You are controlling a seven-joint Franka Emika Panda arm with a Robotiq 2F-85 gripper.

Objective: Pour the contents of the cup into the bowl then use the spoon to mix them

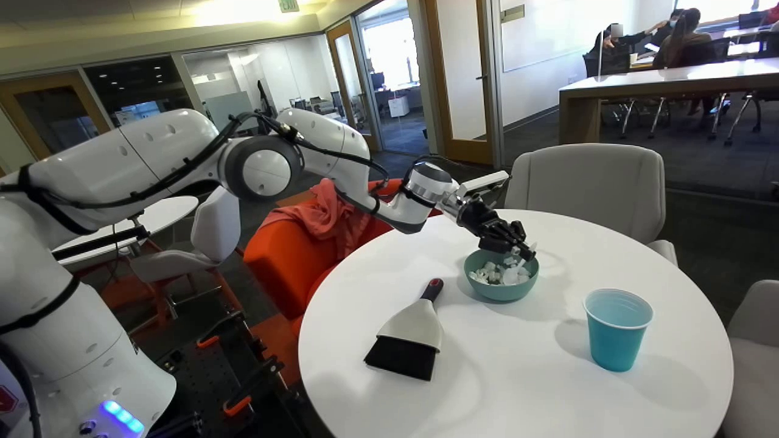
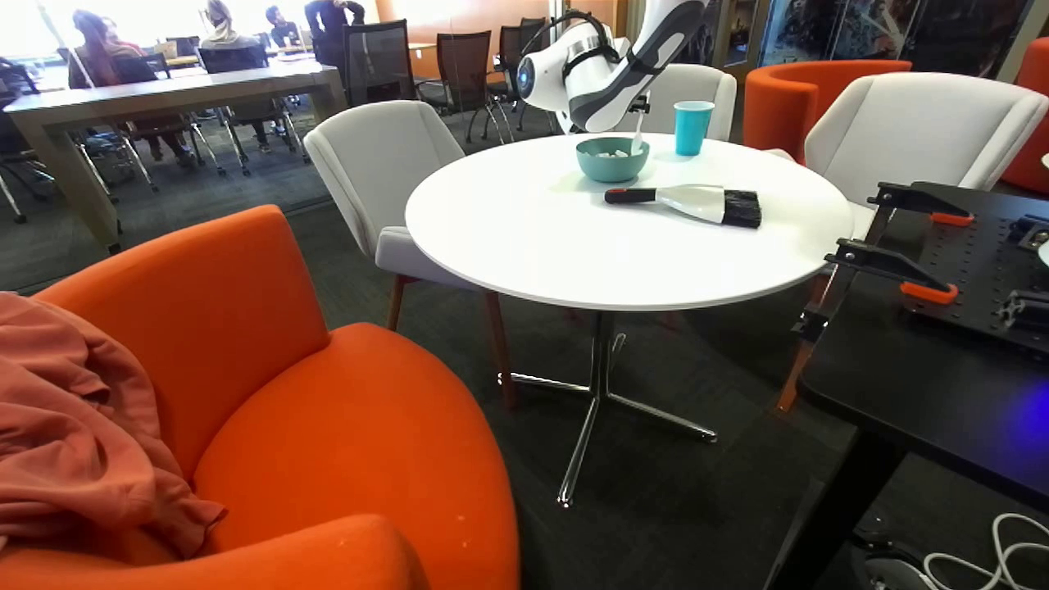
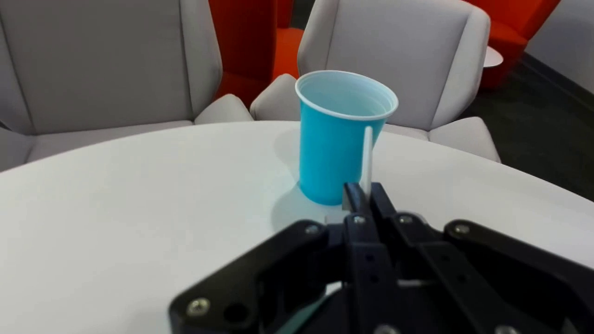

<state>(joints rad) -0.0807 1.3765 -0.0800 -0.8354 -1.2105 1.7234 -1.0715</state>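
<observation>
The bright blue cup (image 1: pixel 618 344) stands upright on the table, apart from the bowl; it also shows in an exterior view (image 2: pixel 693 129) and in the wrist view (image 3: pixel 325 160). The pale teal bowl (image 1: pixel 502 294) holds the contents, small white bits (image 1: pixel 492 274). The bowl also shows in an exterior view (image 2: pixel 610 170). My gripper (image 1: pixel 524 252) is over the bowl's rim, shut on the white spoon (image 2: pixel 637 136). The spoon's thin handle (image 3: pixel 366 160) sticks up between the fingertips (image 3: pixel 363 192) in the wrist view. Its lower end reaches down into the bowl among the bits.
A brush with pale body and black bristles (image 1: pixel 411 340) lies on the round white table (image 1: pixel 517 377) near the bowl; it also shows in an exterior view (image 2: pixel 692 201). Grey chairs (image 1: pixel 587 182) and an orange chair (image 1: pixel 286 255) stand around the table.
</observation>
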